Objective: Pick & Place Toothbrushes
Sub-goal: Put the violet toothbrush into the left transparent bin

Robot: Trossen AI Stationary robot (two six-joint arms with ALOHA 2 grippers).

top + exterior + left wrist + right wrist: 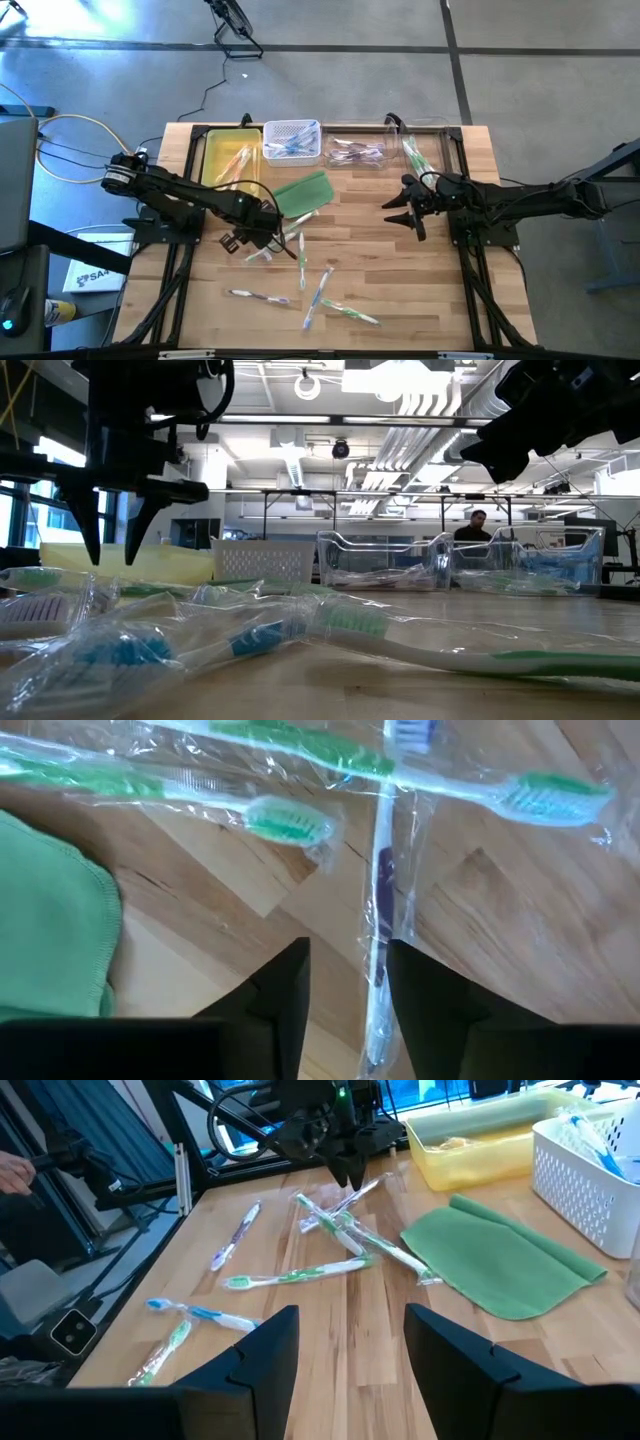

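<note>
A slim toothbrush with a purple handle, sealed in a clear shiny wrapper (380, 920), lies flat on the wooden table right under my left claw (345, 990). Its handle runs into the gap between my two dark fingers, which stand apart on either side of it; they are not pressing on it. Two green-and-white wrapped toothbrushes (300, 820) lie just beyond it, one crossing over its far end. A soft green cloth pad (50, 920) lies just beside this little heap. From above, my left claw (262, 235) hangs over the pile of crossed toothbrushes (285, 240) left of the table's middle, with the pad (303, 193) just beyond it on the far side.

More loose toothbrushes (320, 290) are scattered nearer the front edge, well apart from my left claw. Along the far edge stand a yellow plastic tray (228, 158), a white slatted plastic basket (292, 140) and a clear plastic bin (355, 152), each with toothbrushes inside.

My right claw (398, 213) waits over bare wood right of the middle, its fingers partly open and holding nothing.
</note>
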